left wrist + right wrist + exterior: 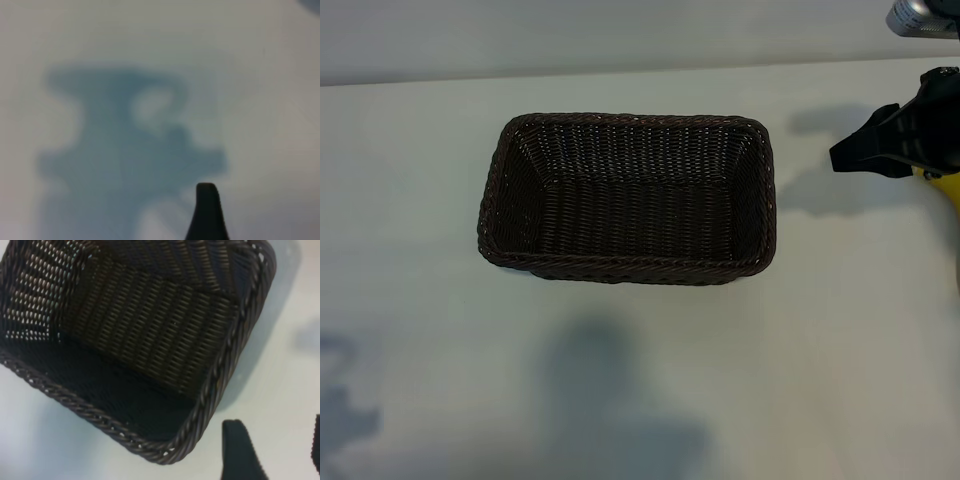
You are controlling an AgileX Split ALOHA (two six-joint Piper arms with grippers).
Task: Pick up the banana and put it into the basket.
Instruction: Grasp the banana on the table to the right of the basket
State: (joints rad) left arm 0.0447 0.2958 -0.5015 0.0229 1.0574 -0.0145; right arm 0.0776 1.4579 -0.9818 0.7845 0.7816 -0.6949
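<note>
The dark brown woven basket (630, 119) stands empty in the middle of the white table. My right gripper (852, 152) hovers above the table just off the basket's right end, fingers pointing toward it. A yellow piece of the banana (945, 188) shows directly under the gripper body at the picture's right edge, and the gripper is only part shut, with nothing in it. In the right wrist view the basket's braided corner (210, 400) lies close ahead of the right gripper (279, 452), and only table shows between the tips. The left gripper (161, 220) is open over bare table, with one finger (207, 210) showing.
The table's far edge (620, 75) runs behind the basket. Arm shadows fall on the table in front of the basket (610, 400) and at the near left corner (340, 410). A grey metal part (925, 18) sits at the top right.
</note>
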